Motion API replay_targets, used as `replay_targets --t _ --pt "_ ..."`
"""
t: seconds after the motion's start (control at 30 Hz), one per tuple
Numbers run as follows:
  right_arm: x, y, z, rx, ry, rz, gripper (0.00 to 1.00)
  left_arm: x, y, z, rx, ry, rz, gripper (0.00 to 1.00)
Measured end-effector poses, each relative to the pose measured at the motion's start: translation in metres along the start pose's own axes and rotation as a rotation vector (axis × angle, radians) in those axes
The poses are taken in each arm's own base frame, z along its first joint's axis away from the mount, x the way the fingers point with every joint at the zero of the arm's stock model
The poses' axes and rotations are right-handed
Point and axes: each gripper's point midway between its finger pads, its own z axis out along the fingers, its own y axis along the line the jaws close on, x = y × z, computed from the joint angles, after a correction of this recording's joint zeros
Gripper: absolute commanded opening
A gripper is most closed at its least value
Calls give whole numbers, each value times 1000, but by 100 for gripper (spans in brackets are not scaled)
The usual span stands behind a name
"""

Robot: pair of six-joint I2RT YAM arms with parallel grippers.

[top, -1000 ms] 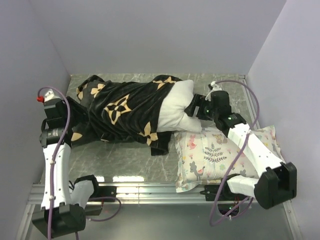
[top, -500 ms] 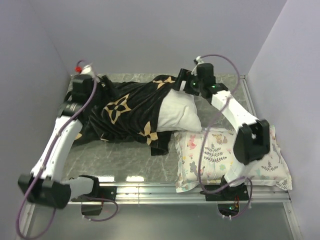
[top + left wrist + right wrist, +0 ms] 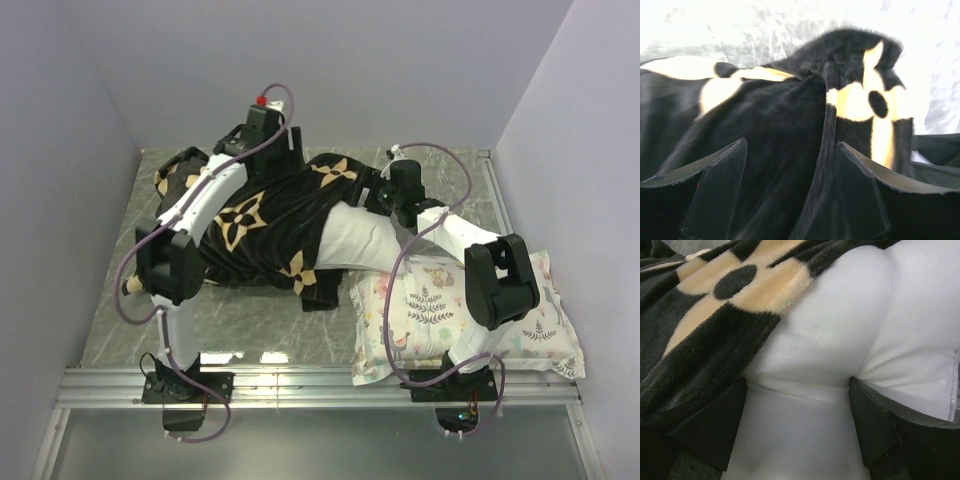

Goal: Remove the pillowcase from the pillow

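The pillow lies 9-to-3 o'clock on the desk, pillowcase over its 9 o'clock part — the right gripper, jaws open, straddles the bare 3 o'clock end — the left gripper, jaws open and empty, hangs over fabric at 12.

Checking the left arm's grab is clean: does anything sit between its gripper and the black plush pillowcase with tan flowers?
Nothing visible does. The left gripper hangs open right over the black plush pillowcase, a raised fold of it between its jaws. The right gripper straddles the plain white pillow.
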Motion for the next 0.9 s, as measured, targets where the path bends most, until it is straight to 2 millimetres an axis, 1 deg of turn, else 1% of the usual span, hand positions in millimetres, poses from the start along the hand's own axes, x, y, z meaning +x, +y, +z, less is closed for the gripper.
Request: replay_targets --t 0.1,0.13,0.2,0.23,0.27,0.3,0.33,0.37,0.53,0.63,0.7,0.77,0.83,0.9 --pt "-2 1 0 -4 -8 2 89 20 -2 22 -10 64 44 76" --pt "-2 1 1 -4 -7 4 89 28 -1 28 -18 86 56 72" --pt "-2 1 2 -4 -7 6 88 36 2 34 -36 107 71 64" --pt "-2 1 2 -4 -8 8 87 38 4 37 -46 110 76 48" --pt "-2 2 2 -4 -9 8 87 36 6 38 -55 107 81 36" --pt "-3 2 2 -4 -10 9 88 36 7 40 -62 105 84 16" --pt "-3 2 2 -4 -11 8 88 35 9 41 -73 101 75 7" --pt "-4 3 2 -3 -13 7 89 34 12 41 -87 96 81 0" --pt "-9 7 -5 6 -24 -5 92 31 24 40 -152 82 61 0" --pt "-14 13 -15 0 -32 -16 95 28 41 36 -175 58 -1 0" --pt "-17 17 -23 -12 -34 -19 96 28 60 26 -202 47 -55 0" --pt "-17 21 -28 -32 -24 -26 97 21 77 14 -226 26 -99 0" --pt "-12 24 -32 -57 10 -35 97 13 91 3 -247 -7 -135 0" --pt "-4 26 -31 -77 59 -40 98 10 104 -7 -267 -26 -157 0"
